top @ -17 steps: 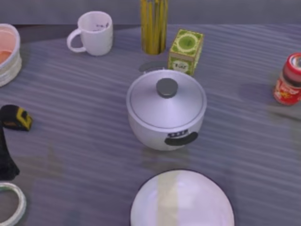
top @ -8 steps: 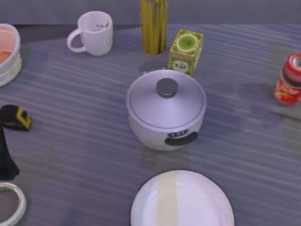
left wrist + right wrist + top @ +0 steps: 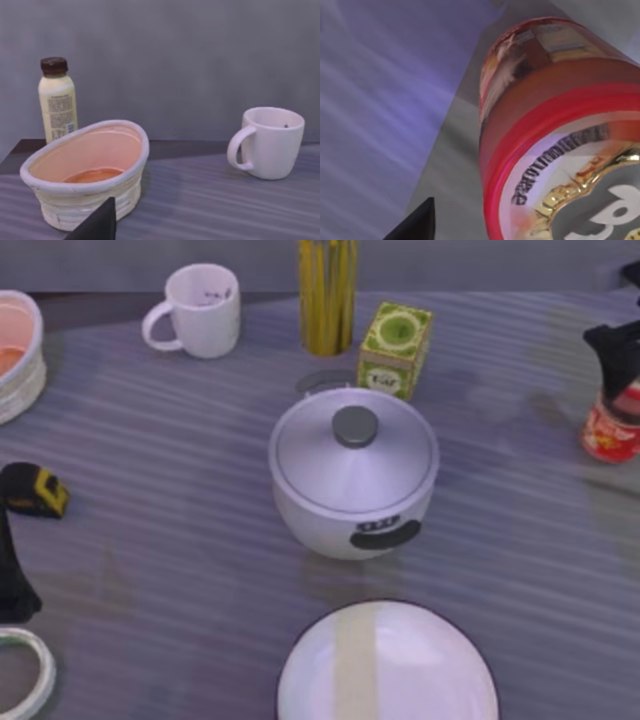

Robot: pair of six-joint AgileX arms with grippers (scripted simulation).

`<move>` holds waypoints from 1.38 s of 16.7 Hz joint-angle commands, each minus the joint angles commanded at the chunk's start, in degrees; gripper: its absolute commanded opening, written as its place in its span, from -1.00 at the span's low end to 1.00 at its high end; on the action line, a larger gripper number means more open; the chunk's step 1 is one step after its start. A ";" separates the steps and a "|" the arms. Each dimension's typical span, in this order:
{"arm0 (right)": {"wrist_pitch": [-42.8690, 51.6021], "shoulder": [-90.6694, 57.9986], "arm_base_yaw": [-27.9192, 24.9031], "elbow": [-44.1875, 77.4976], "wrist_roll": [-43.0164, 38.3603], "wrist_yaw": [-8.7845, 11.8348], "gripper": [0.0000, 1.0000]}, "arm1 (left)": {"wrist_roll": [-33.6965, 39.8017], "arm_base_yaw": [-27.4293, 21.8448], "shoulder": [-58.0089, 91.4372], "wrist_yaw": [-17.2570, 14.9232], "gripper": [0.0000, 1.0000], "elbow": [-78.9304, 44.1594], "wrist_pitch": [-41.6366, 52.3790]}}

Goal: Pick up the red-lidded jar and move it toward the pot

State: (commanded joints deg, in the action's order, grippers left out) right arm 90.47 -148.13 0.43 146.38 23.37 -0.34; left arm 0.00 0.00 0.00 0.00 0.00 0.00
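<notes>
The red-lidded jar (image 3: 610, 432) stands upright at the table's right edge, far from the pot (image 3: 350, 470), which sits in the middle with its domed lid and dark knob. My right gripper (image 3: 615, 352) hangs over the jar's top and hides the lid in the top view. In the right wrist view the jar (image 3: 560, 125) fills the right half of the picture. One dark fingertip (image 3: 417, 225) shows beside it with a gap between them, so the gripper is open. My left arm (image 3: 12, 575) is parked at the left edge, its fingertip (image 3: 102, 222) set wide, open on nothing.
A green-and-yellow box (image 3: 395, 348) and a yellow bundle (image 3: 327, 295) stand behind the pot. A white mug (image 3: 200, 310) and a basket (image 3: 15, 350) are at the back left, with a bottle (image 3: 57, 97) beyond the basket. A white plate (image 3: 388, 665) lies at the front.
My right gripper has come into the top view from the upper right and now covers the jar's lid. The jar and the pot have not moved.
</notes>
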 joint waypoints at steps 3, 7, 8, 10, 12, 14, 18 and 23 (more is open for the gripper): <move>-0.13 -1.27 -0.36 2.61 0.67 0.35 1.00 | 0.00 0.00 0.00 0.00 1.00 0.00 0.00; -0.16 -1.13 -0.03 2.47 0.61 0.27 1.00 | 0.00 0.00 0.00 0.00 1.00 0.00 0.00; -0.34 -1.07 -0.09 2.28 0.66 0.29 1.00 | 0.00 0.00 0.00 0.00 1.00 0.00 0.00; -2.40 -0.56 -0.29 0.09 0.77 0.37 1.00 | 0.00 0.00 0.00 0.00 1.00 0.00 0.00; -5.95 0.24 -0.34 -4.51 0.69 0.37 1.00 | 0.00 0.00 0.00 0.00 1.00 0.00 0.00; -10.04 1.05 -0.41 -10.06 0.64 0.38 1.00 | 0.00 0.00 0.00 0.00 1.00 0.00 0.00; -14.24 1.76 -0.48 -14.53 0.59 0.39 1.00 | 0.00 0.00 0.00 0.00 1.00 0.00 0.00; -14.24 1.76 -0.48 -14.53 0.59 0.39 0.70 | 0.00 0.00 0.00 0.00 1.00 0.00 0.00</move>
State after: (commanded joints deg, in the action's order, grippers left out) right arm 76.23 -146.37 -0.05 131.85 23.96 0.05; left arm 0.00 0.00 0.00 0.00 0.00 0.00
